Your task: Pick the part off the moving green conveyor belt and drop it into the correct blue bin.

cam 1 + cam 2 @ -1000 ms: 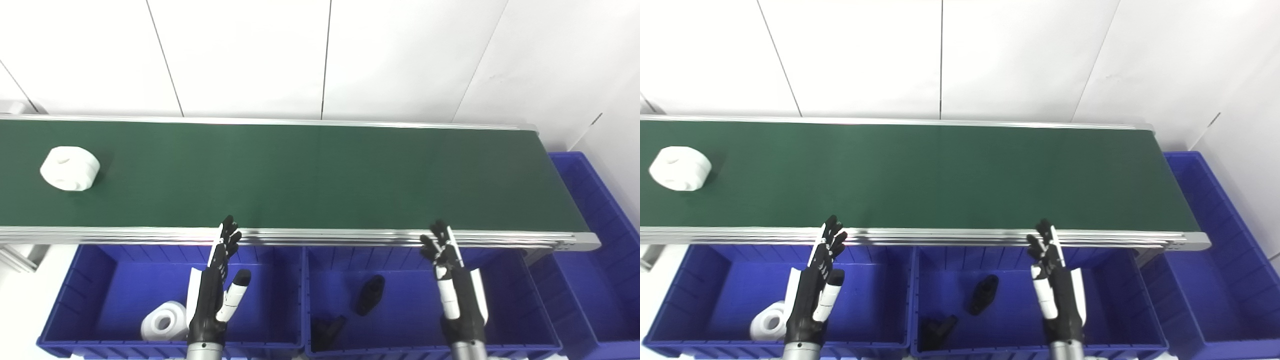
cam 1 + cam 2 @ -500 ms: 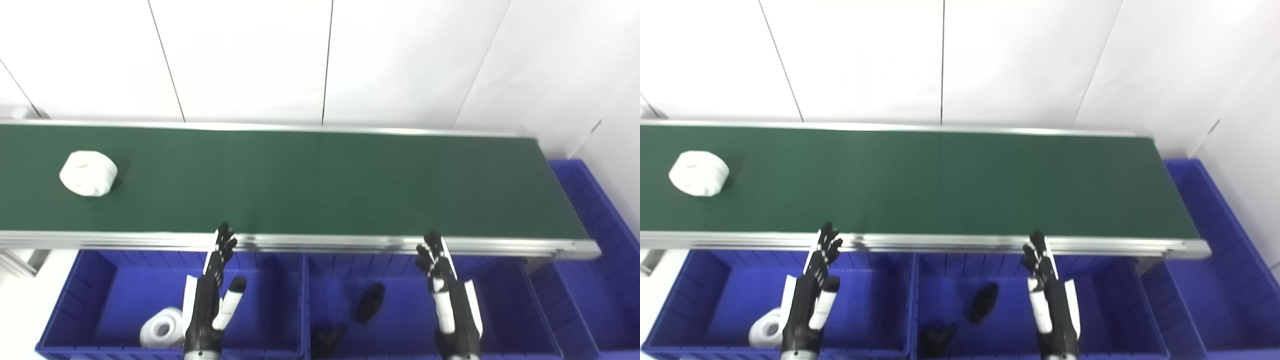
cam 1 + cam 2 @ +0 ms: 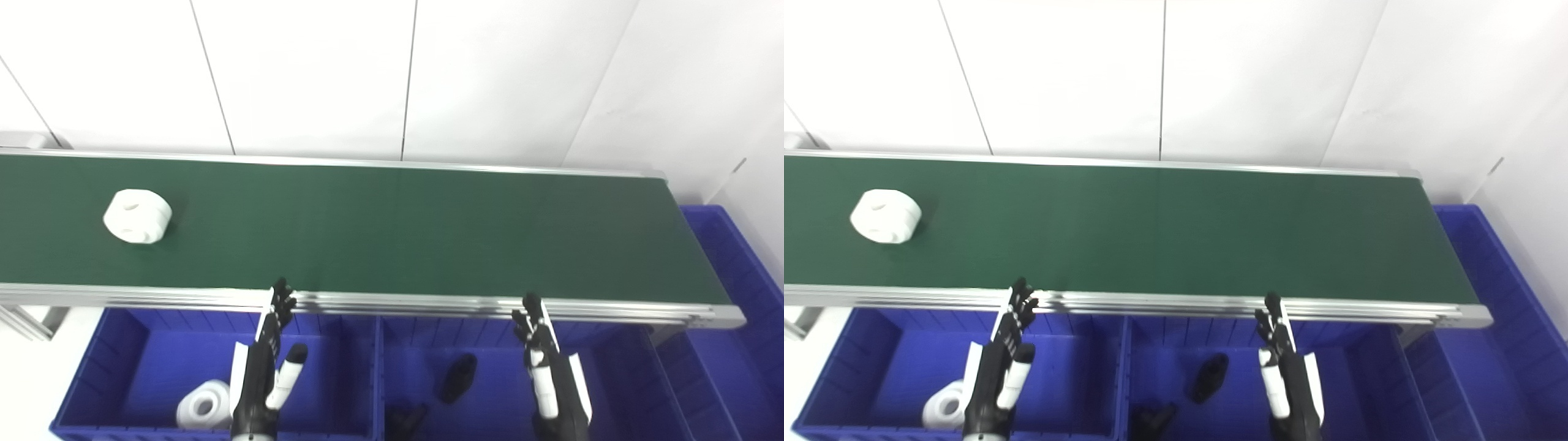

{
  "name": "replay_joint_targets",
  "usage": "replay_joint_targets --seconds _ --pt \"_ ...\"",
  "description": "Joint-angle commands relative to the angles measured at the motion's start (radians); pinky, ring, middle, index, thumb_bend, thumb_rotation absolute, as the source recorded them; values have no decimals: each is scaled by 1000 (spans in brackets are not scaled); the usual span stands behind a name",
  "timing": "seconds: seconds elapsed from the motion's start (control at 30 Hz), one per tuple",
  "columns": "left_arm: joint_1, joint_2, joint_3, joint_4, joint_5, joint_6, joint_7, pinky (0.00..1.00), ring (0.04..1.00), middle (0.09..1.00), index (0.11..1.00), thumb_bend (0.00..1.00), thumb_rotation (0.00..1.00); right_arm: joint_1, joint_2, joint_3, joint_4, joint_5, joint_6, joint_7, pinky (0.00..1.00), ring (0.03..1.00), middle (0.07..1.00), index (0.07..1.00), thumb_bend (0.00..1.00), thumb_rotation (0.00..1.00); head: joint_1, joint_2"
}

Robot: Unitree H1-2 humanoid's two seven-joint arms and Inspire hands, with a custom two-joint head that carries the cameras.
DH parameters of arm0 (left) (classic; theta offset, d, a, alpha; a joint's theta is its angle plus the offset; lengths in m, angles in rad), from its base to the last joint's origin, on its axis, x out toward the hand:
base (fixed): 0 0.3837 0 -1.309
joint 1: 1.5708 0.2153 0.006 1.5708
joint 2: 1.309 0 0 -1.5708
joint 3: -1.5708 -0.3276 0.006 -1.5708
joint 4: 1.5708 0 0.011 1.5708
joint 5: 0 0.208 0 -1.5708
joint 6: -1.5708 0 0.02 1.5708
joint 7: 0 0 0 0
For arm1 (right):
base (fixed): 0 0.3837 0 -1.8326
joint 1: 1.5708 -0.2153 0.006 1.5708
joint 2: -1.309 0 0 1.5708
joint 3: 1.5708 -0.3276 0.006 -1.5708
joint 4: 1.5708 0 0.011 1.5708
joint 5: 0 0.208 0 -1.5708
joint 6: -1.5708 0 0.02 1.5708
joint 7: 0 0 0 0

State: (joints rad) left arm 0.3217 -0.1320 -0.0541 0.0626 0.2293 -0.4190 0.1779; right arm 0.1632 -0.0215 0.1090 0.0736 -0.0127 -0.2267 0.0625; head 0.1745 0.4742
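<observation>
A white round plastic part (image 3: pixel 137 216) lies at the left of the green conveyor belt (image 3: pixel 392 233). The left hand (image 3: pixel 264 367) and right hand (image 3: pixel 547 373) hover empty over the blue plastic bins (image 3: pixel 122 367), fingers spread apart.

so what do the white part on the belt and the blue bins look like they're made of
The white part looks like matte moulded or printed plastic: uniform white, rounded edges, no gloss. The blue bins look like rigid injection-moulded plastic: even colour, ribbed walls, slight sheen. Neither is certain from looks alone.
</observation>
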Motion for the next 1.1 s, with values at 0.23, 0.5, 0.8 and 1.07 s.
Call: replay_joint_targets --seconds 0.23,0.5,0.8,1.07 --pt "-52 -26 -51 67 81 -51 105 808 856 906 905 682 869 -52 -58 -26 78 4 -122 16 999 987 1000 1000 878 1000 131 -53" --pt "-66 -33 -79 97 105 -49 148 779 848 898 880 695 793 -71 -79 -44 120 32 -135 37 1000 1000 1000 1000 871 1000 191 -66" --pt "-65 -56 -78 83 129 -20 155 745 828 885 862 727 775 -76 -92 -53 130 54 -136 64 1000 1000 1000 1000 827 1000 244 -59" --pt "-60 7 -131 -13 243 -48 148 715 837 883 873 808 729 -76 -89 -54 135 44 -143 65 1000 1000 1000 1000 787 1000 246 -49"
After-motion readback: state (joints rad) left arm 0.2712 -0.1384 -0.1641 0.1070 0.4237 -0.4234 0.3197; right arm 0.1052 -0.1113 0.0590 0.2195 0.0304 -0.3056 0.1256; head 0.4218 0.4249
